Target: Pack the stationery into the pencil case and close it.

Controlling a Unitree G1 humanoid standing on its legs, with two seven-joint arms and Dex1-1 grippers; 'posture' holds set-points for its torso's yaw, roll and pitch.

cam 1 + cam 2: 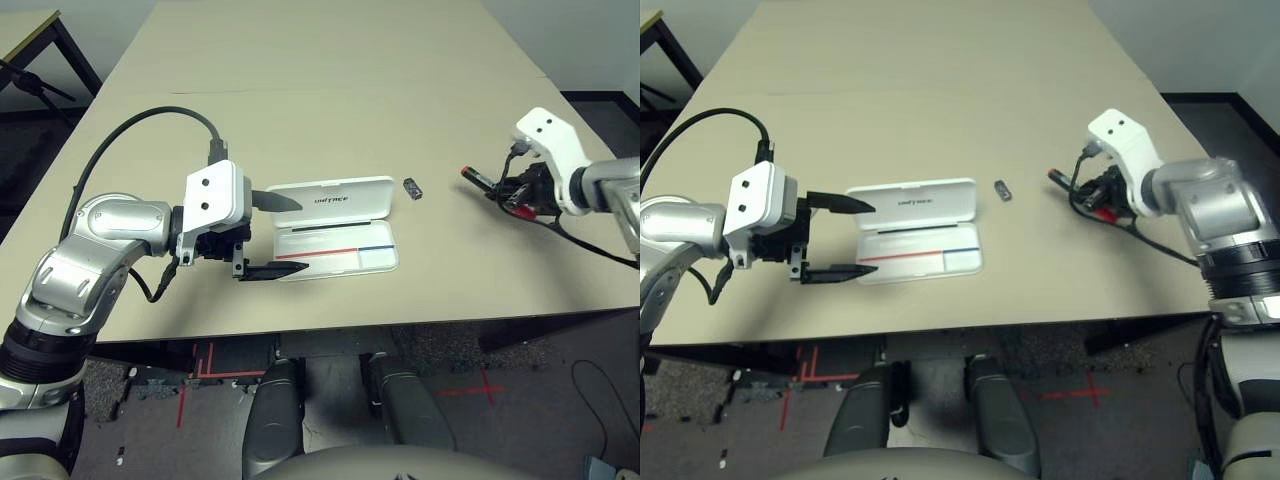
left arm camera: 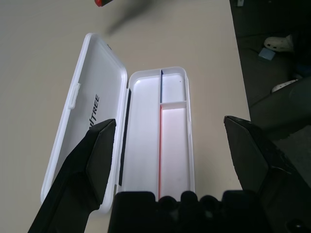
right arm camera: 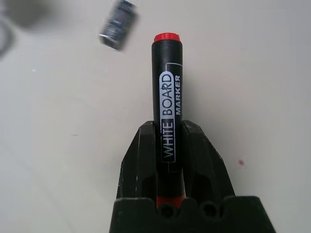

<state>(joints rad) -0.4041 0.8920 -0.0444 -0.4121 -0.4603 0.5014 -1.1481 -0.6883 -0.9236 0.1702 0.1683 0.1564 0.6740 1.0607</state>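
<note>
Beige table (image 1: 330, 90), grey speckled floor (image 1: 450, 370), red tape marks (image 1: 195, 365)

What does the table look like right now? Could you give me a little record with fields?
Case: flat white hard-plastic pencil case, lid open, tray showing no stationery
Marker: black whiteboard marker with red ends, clamped in the right gripper, off to the case's right
Small piece: tiny dark grey clip-like piece, lying on the beige table just right of the lid
Left gripper: jaws open, at the case's left end

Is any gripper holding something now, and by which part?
The right gripper holds the whiteboard marker by its rear half, red-tipped end pointing away. The left gripper holds nothing.
</note>
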